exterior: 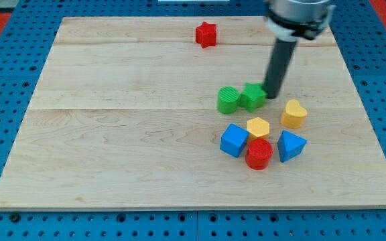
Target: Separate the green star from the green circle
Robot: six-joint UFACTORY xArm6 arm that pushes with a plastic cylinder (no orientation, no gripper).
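A pale wooden desk (112,134) is lying on a blue pegboard (19,224); my tip (271,95) is pressing the right side of the green star (252,96), which is touching the green circle (228,100) on its left; the rod is carrying no hand, gripping nothing; no writing is showing.

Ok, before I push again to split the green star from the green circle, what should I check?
1. My tip at the green star, on its right side in the view: ok.
2. Star apart from the green circle: not ok, they touch.
3. Push leftward frees the star: not ok, the circle sits behind it.
4. Yellow heart clear of my tip: ok.
5. Red star out of the way: ok.
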